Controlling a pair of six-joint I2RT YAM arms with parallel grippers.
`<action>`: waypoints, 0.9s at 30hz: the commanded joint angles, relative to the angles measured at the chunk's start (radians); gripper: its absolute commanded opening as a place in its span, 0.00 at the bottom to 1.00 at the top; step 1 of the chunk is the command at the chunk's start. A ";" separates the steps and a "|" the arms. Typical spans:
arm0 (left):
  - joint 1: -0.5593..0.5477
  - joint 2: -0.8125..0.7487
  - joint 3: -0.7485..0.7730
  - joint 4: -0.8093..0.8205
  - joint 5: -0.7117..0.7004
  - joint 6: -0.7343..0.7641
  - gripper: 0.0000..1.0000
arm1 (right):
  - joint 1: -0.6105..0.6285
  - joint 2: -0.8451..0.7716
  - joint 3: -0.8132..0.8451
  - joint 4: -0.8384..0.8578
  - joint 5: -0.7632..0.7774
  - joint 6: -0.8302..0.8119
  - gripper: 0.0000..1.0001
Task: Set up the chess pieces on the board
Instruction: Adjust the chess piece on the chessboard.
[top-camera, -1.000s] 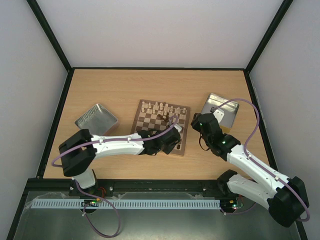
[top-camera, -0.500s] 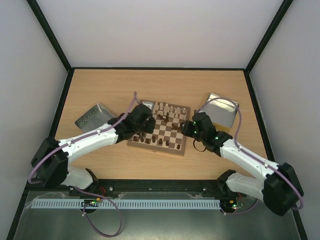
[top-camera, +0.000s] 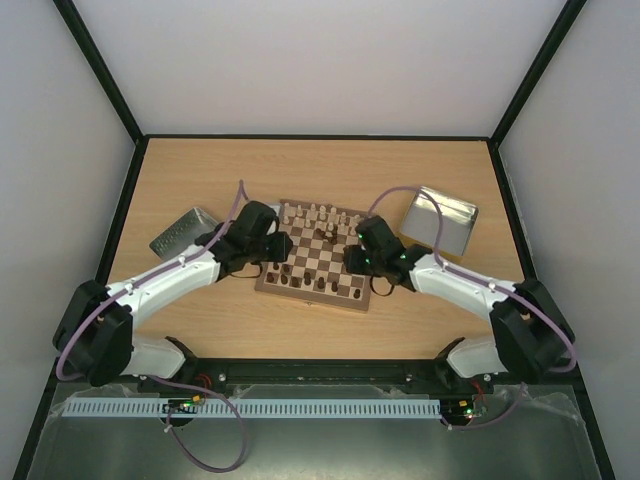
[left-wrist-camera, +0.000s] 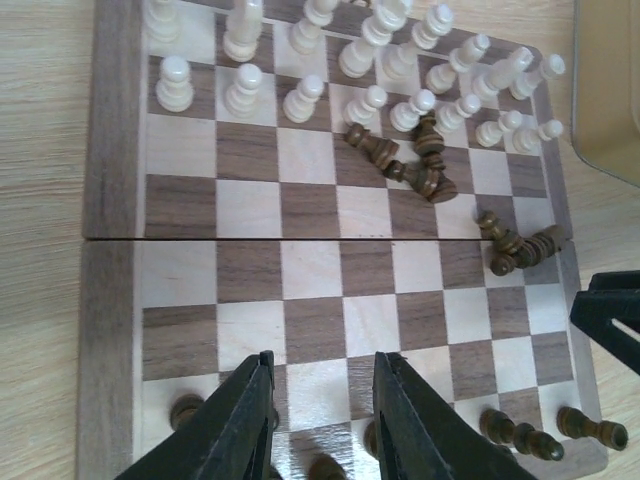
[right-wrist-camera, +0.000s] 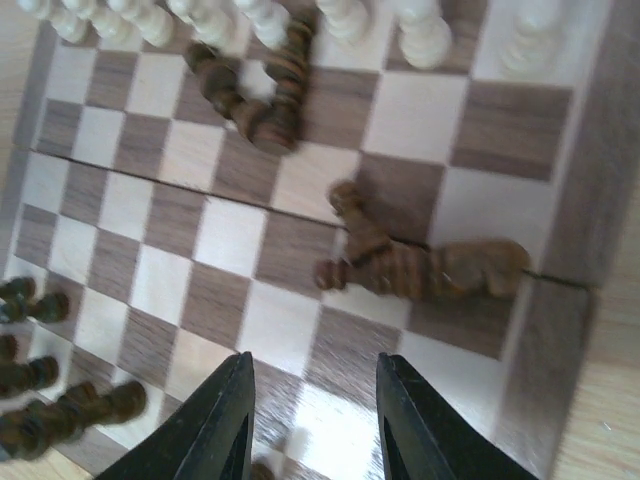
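The board (top-camera: 312, 297) lies mid-table. Cream chess pieces (left-wrist-camera: 300, 95) stand in two rows along its far edge. Dark chess pieces lie toppled in a heap (left-wrist-camera: 405, 165) just in front of them, and in another heap (left-wrist-camera: 520, 245) by the right border. More dark pieces (left-wrist-camera: 540, 435) stand along the near edge. My left gripper (left-wrist-camera: 323, 362) hovers open over the board's near left squares, nothing between its fingers. My right gripper (right-wrist-camera: 314, 360) hangs open over the right side, short of the toppled dark pieces (right-wrist-camera: 420, 265), with nothing held.
A silver tin (top-camera: 180, 233) sits left of the board and another silver tin (top-camera: 440, 222) stands tilted at its right. Both arms reach in over the board's two sides. Black bars rim the table.
The left arm swung from the board's near right to its left side. The right gripper came from beside the right tin to over the board, its jaws narrowing.
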 joint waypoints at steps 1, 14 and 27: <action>0.042 -0.017 -0.029 -0.014 0.019 -0.033 0.31 | 0.026 0.086 0.143 -0.047 0.027 -0.058 0.34; 0.123 -0.121 -0.112 0.007 0.016 -0.086 0.33 | 0.177 0.212 0.284 -0.058 -0.067 -0.155 0.57; 0.136 -0.122 -0.132 0.006 0.025 -0.088 0.33 | 0.201 0.295 0.301 -0.029 -0.116 -0.193 0.50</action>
